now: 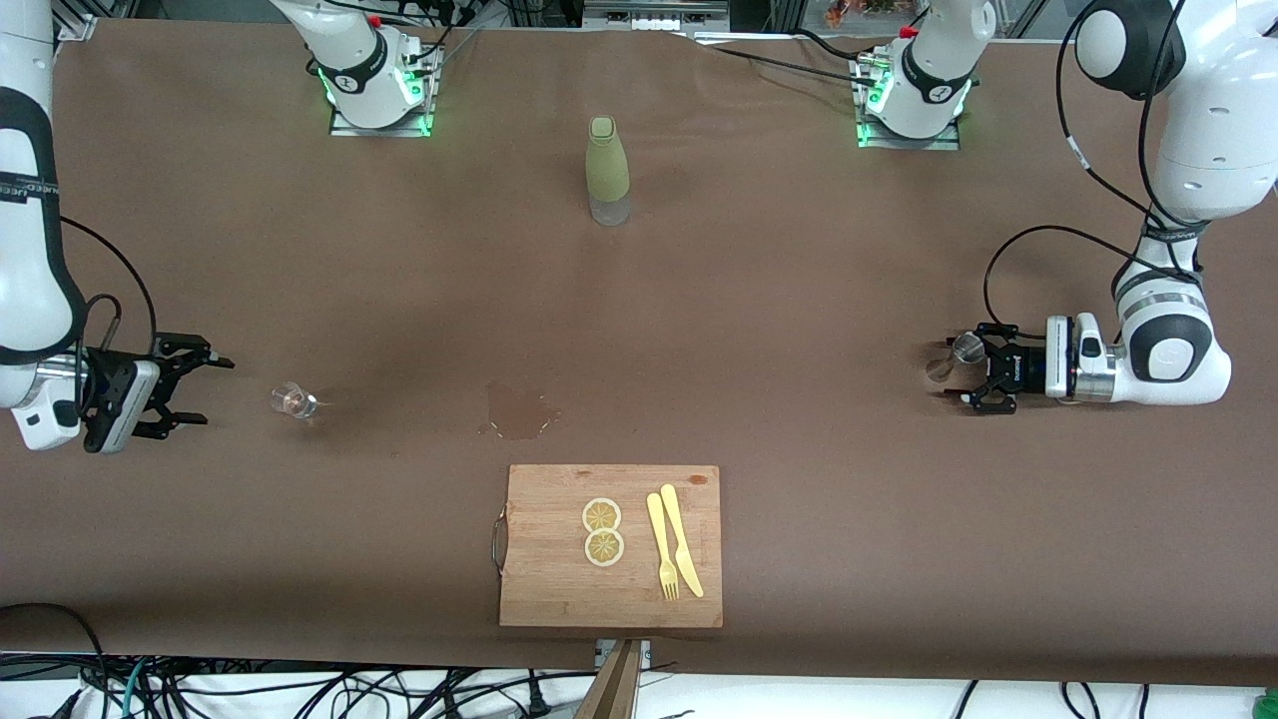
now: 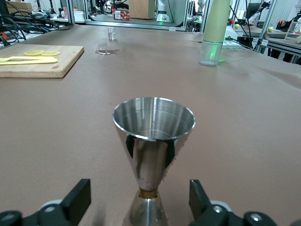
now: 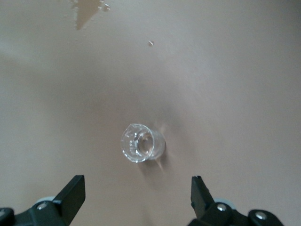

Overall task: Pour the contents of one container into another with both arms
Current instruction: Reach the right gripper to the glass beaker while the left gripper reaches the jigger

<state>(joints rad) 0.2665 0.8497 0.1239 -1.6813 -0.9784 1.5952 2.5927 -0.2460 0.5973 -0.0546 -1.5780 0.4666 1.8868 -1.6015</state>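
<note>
The silver jigger [image 1: 960, 352] stands upright on the brown table near the left arm's end. My left gripper [image 1: 973, 367] is open around it. In the left wrist view the jigger [image 2: 153, 141] sits between the two black fingers [image 2: 80, 197] with a gap on each side, untouched by my left gripper [image 2: 141, 200]. The small clear glass [image 1: 293, 400] stands near the right arm's end. My right gripper [image 1: 212, 391] is open a short way from it, toward that end of the table. In the right wrist view the glass [image 3: 141, 142] lies ahead of my open right gripper [image 3: 137, 193], outside its fingers.
A tall olive-green bottle [image 1: 607, 170] stands mid-table near the bases. A wet patch [image 1: 517, 411] darkens the cloth at the middle. A wooden cutting board [image 1: 539, 589] with lemon slices [image 1: 602, 529], a yellow fork and a yellow knife lies near the front edge.
</note>
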